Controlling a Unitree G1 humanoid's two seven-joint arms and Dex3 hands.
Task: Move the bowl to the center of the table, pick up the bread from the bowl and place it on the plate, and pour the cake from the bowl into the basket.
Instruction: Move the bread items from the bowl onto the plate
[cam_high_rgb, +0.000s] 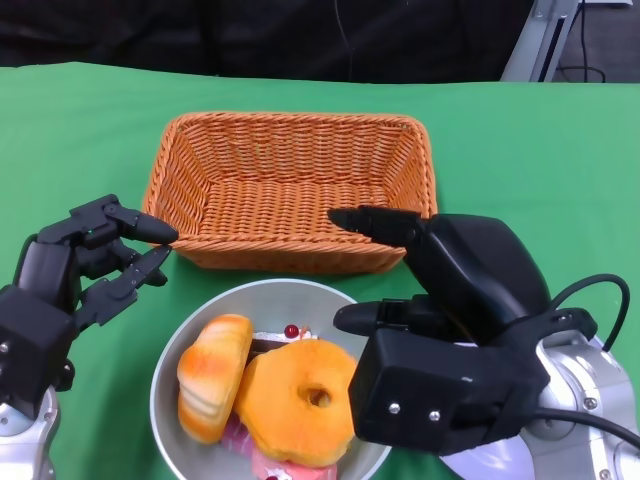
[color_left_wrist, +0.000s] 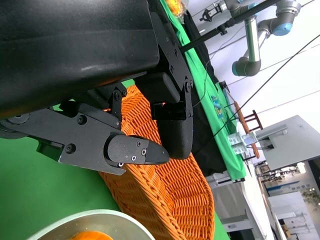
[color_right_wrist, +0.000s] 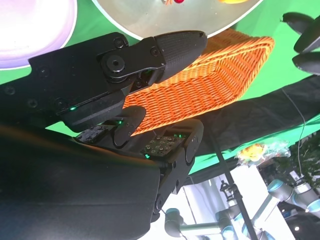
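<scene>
A grey bowl (cam_high_rgb: 232, 300) stands near the front edge, just before the basket. In it lie a long golden bread (cam_high_rgb: 212, 375), a ring-shaped orange bun (cam_high_rgb: 300, 400) and a pink cake (cam_high_rgb: 285, 335) with a red cherry on top. My right hand (cam_high_rgb: 440, 330) is at the bowl's right rim with one finger over the edge; its fingers are apart and hold nothing. The pale plate (cam_high_rgb: 480, 468) is mostly hidden under that hand. My left hand (cam_high_rgb: 85, 270) hovers left of the bowl with its fingers closed and empty. In the right wrist view the bowl (color_right_wrist: 165, 20) and the plate (color_right_wrist: 30, 20) lie beyond my right hand (color_right_wrist: 140, 100).
An empty orange wicker basket (cam_high_rgb: 290, 122) sits just behind the bowl on the green cloth (cam_high_rgb: 540, 160). Both wrist views show the basket (color_right_wrist: 210, 75) (color_left_wrist: 170, 200) close to the fingers. Green cloth lies open at the far left and far right.
</scene>
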